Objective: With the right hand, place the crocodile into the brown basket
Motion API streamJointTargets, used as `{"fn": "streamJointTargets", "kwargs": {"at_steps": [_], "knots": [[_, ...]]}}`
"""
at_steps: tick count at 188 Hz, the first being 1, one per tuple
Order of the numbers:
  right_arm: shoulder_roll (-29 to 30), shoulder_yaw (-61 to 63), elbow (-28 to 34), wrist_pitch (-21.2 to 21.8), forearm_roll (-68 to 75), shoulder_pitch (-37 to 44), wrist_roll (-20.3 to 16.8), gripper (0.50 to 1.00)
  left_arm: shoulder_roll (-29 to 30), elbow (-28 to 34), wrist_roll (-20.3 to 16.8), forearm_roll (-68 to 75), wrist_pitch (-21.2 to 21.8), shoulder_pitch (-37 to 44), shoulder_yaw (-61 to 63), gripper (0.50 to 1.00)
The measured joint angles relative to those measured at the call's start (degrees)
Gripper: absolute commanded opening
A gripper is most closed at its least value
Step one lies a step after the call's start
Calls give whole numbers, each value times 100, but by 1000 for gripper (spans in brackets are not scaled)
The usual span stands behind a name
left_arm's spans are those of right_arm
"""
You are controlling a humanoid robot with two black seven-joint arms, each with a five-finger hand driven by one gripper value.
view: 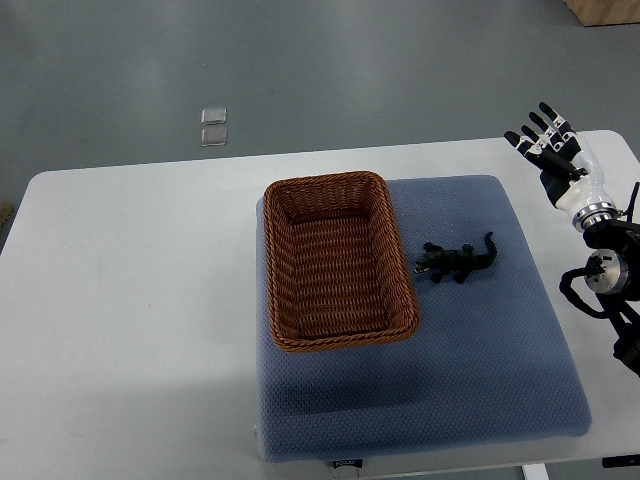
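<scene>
A small dark toy crocodile (458, 260) lies on the blue mat (480, 360), just right of the brown wicker basket (278, 300), head toward the basket and tail pointing up-right. Nothing lies in the basket, which sits on the mat's left half. My right hand (545, 140) hovers over the table's far right corner, well up and right of the crocodile, fingers spread and holding nothing. Its arm comes in along the right edge.
The white table (130, 300) carries the mat. Two small clear squares (213, 126) lie on the grey floor beyond the table's far edge. A wooden box corner (605, 10) shows at top right.
</scene>
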Motion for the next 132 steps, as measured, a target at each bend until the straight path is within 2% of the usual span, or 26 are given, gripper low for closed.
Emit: {"fn": "streamJointTargets", "kwargs": {"at_steps": [132], "knots": [[46,-5,26,-77,45,-8,73,928,0,-2,0,0,0,0,-2,1000]]}}
